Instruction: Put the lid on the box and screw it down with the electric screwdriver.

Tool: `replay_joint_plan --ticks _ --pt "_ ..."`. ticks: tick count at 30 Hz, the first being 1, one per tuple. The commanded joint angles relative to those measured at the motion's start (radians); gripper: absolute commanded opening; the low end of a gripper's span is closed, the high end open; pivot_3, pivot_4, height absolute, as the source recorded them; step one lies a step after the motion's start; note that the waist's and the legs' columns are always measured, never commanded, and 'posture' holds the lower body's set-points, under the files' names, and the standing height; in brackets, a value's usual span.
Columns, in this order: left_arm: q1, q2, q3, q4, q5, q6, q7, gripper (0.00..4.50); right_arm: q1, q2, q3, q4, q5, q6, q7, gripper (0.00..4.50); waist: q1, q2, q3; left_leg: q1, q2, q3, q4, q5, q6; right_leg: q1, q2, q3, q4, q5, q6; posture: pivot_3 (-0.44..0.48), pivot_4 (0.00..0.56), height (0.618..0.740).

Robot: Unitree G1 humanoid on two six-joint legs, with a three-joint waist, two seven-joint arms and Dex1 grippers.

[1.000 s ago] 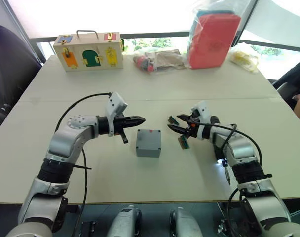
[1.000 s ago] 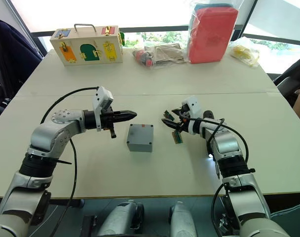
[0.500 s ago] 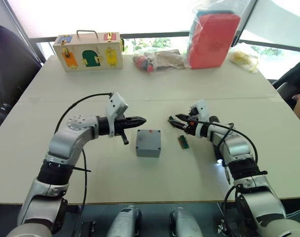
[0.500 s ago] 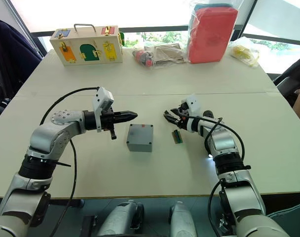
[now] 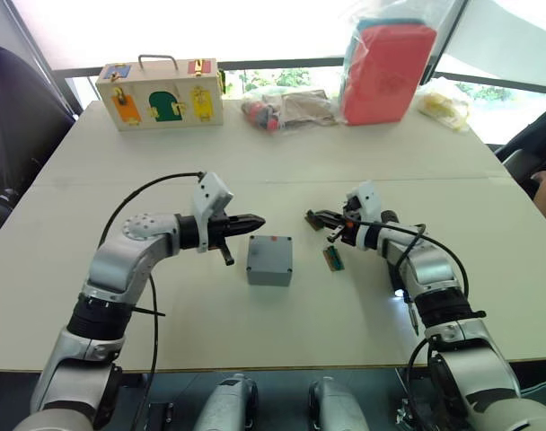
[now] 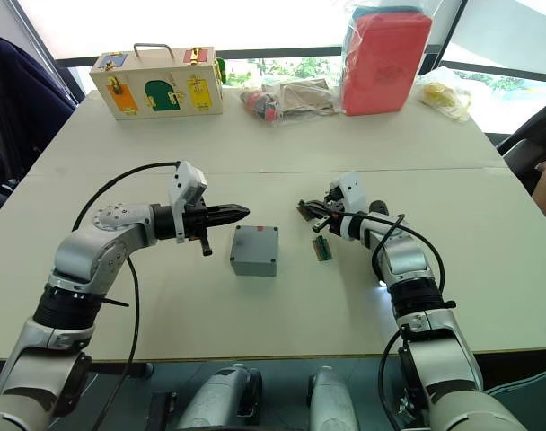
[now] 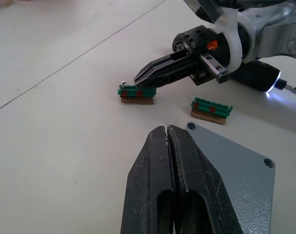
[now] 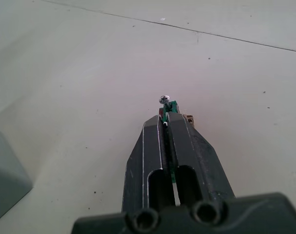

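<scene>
Grey box [image 5: 270, 259] lidded | left pincer [image 5: 255, 220] together, level beside it | right pincer [image 7: 144, 79] together over green connector [image 7: 136, 93]

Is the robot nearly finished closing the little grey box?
Not yet. Done: the lid already sits on the box. In hand: the right gripper is shut and empty over a green connector with a small screw in it, while the left gripper hovers shut and empty near the box. Left: the electric screwdriver lies unheld on the table, light on, so the screwing seems still to come.
</scene>
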Motion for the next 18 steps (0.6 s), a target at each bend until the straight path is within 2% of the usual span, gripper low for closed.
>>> replay_joint_plan --ticks 1,10,18 --pt "-0.007 0.005 0.04 -0.031 -0.005 -0.019 0.014 0.0 -0.021 0.005 -0.018 -0.059 0.001 -0.023 -0.005 0.05 0.0 0.0 0.0 0.0 0.0 0.0 0.0 0.0 0.0 0.0 0.0 0.0 0.0 0.0 0.0 0.0 0.15 0.74" --pt "0.032 0.038 0.092 -0.079 -0.036 0.01 0.027 0.0 0.04 -0.024 -0.045 -0.271 0.042 0.081 -0.014 0.05 -0.003 0.0 0.0 0.0 0.0 0.0 0.0 0.0 0.0 -0.001 0.0 0.0 0.0 0.0 0.0 0.0 0.15 0.74" --pt "0.106 0.066 0.169 -0.175 -0.076 0.041 0.071 0.0 0.136 -0.013 -0.095 -0.581 0.158 0.237 -0.044 0.05 -0.01 0.0 0.0 0.0 0.0 0.0 -0.001 0.0 0.0 -0.001 0.0 0.001 0.0 0.0 0.0 0.0 0.15 0.74"
